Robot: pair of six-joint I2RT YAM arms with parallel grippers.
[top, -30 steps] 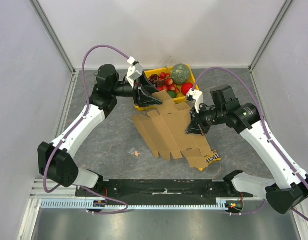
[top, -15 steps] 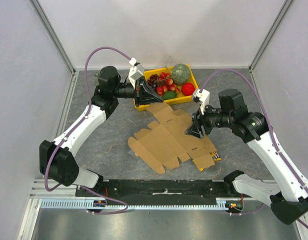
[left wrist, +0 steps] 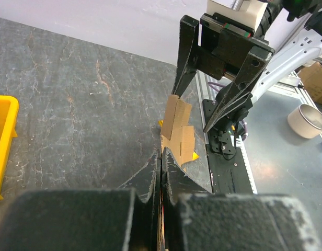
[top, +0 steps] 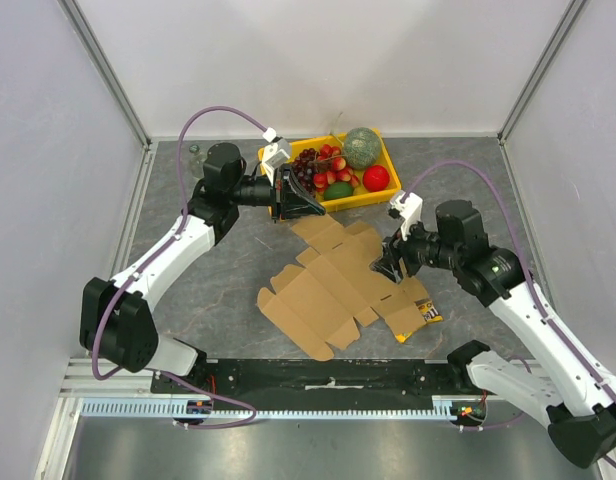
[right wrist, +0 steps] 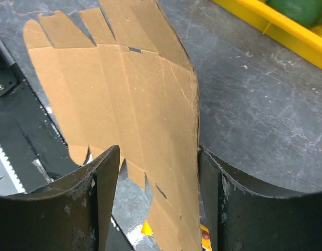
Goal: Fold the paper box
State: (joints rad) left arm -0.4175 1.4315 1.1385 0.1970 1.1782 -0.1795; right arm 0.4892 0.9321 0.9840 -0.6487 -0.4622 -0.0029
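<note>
The paper box (top: 333, 290) is held spread above the counter (top: 218, 280). Behind it sits the fruit tray (top: 354, 201) (fruit (top: 362, 147) inside). A packet (top: 429, 316) lies under its near right corner. The left pincer (top: 316, 208) meets its far edge, and the right pincer (top: 386, 265) straddles its right edge.

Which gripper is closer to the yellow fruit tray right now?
Left. The left gripper is at the near edge of the yellow tray, shut on the paper box. The right gripper is open over the box's right edge, nearer the robot's base.
</note>
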